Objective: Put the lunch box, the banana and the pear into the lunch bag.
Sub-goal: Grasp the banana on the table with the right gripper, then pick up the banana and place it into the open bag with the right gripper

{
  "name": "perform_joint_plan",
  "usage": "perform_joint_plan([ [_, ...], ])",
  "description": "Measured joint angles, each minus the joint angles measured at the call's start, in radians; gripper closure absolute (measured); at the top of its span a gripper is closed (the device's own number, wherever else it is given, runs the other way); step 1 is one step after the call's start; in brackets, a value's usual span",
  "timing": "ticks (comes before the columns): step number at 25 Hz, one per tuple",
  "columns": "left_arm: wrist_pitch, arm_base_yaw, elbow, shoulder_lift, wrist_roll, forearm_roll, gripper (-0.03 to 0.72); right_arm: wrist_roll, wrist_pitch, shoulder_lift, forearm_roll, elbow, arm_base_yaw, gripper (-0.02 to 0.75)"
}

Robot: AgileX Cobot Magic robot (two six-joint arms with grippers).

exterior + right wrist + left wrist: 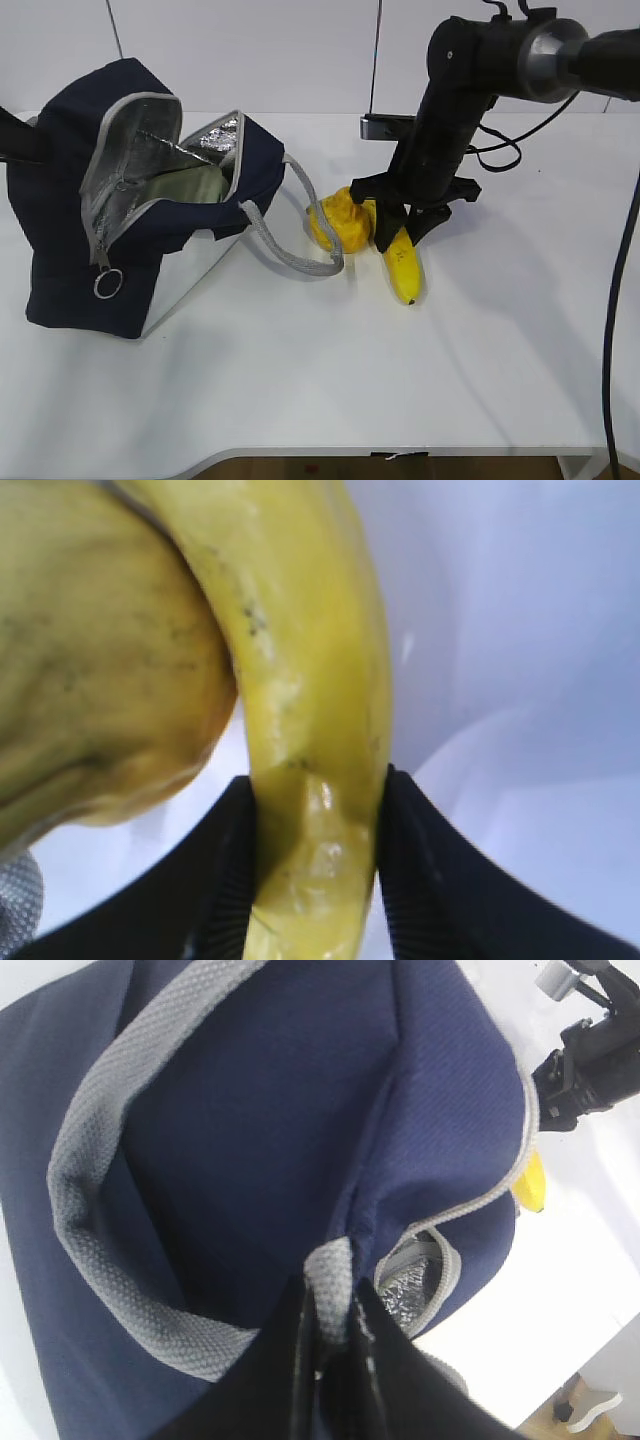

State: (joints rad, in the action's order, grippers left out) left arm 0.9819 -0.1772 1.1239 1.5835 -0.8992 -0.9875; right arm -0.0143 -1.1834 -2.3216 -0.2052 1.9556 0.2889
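The banana (315, 730) is pinched on the table between the pads of the right gripper (402, 228), the pear (340, 220) lies untouched beside it, and farther back the lunch bag (60, 200) is held open by its grey-trimmed edge in the clamped left gripper (335, 1360), a pale green shape inside perhaps being the lunch box.

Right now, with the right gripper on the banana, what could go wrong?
1. The pear lies right against the banana; lifting the banana may roll or nudge it.
2. The right gripper pinches the banana with its fingers flush on both sides; a hard squeeze could bruise it.
3. The lunch bag stays open only through the left gripper's pinch on its grey-trimmed edge; a slip could close the mouth.
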Motion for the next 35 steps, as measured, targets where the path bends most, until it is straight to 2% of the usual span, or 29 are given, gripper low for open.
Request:
perform_joint_plan([
  [6,0.006,0.0,0.0,0.0,0.0,0.0,0.664,0.0,-0.034,-0.002,0.037,0.037,0.0,0.457],
  [11,0.006,0.0,0.0,0.0,0.0,0.0,0.664,0.0,-0.04,-0.002,0.122,0.172,0.0,0.457],
  [16,0.006,0.0,0.0,0.0,0.0,0.0,0.664,0.002,-0.044,0.013,0.12,0.221,0.0,0.458],
  [20,0.006,0.0,0.0,0.0,0.0,0.0,0.664,0.004,-0.055,0.056,0.048,0.221,0.0,0.458],
  [25,-0.008,0.0,0.0,0.0,0.0,-0.013,0.664,0.004,-0.058,0.132,-0.124,0.221,0.0,0.458],
  [30,-0.056,0.0,0.0,0.0,0.001,-0.062,0.664,0.004,-0.061,0.198,-0.217,0.221,0.0,0.458],
  [35,-0.074,0.0,0.0,0.0,0.001,-0.105,0.664,-0.027,-0.063,0.228,-0.361,0.17,0.013,0.458],
])
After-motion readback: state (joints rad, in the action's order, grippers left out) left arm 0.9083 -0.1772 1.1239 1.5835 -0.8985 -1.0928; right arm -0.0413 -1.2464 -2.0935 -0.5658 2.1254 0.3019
